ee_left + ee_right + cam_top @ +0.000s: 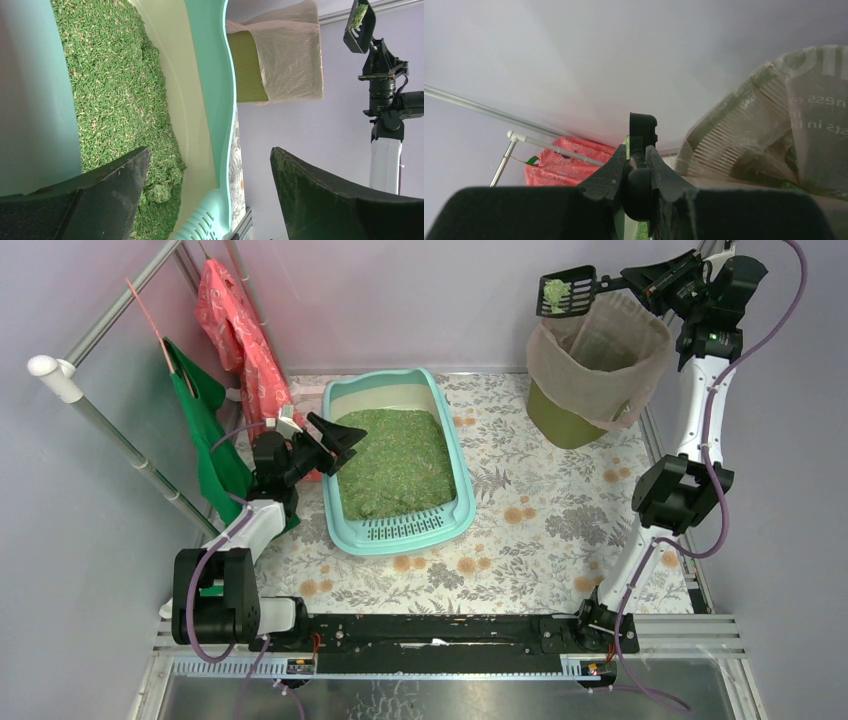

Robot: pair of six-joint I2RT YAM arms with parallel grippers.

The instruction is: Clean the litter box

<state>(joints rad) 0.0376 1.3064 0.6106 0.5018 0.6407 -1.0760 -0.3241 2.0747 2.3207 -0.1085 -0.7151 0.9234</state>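
Observation:
The pale turquoise litter box (462, 455) lies on the floral mat, filled with green granules (395, 460), its slotted step at the near end. My left gripper (345, 443) is open and empty over the box's left rim. In the left wrist view it (210, 152) hangs above the granules (115, 75), a clump (160, 192) and the rim (220, 75). My right gripper (625, 280) is shut on the handle of a black scoop (565, 292) that holds green litter, raised over the far left edge of the bag-lined olive bin (600, 350). The right wrist view shows the gripper (636, 150) clamped on the scoop handle (643, 127).
A red garment (235, 330) and a green one (205, 430) hang on a white rail (120, 430) at the left, close behind my left arm. The floral mat (540, 500) lies between box and bin. The bin's beige bag (774, 115) fills the right of the right wrist view.

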